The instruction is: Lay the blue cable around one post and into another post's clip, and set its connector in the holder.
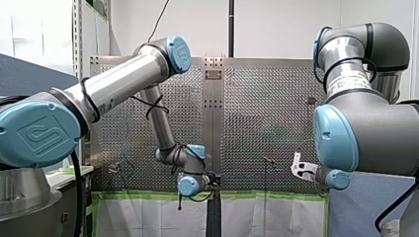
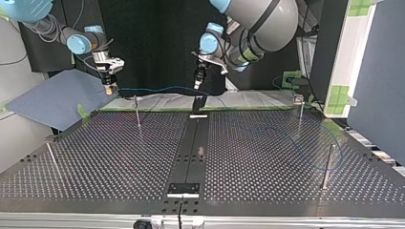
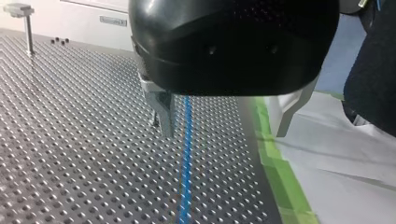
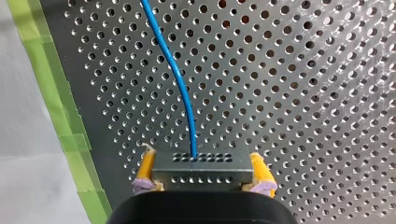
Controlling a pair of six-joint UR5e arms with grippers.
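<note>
Yellow-padded, the right hand was clenched on the grey connector; from the connector the blue cable ran across the table between the spread fingers of the left hand. Unheld there, it could slip out.

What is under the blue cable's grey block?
Mostly hidden: my right jaws clamp the grey connector from both sides. Around it only the perforated table shows beneath the blue cable.
</note>
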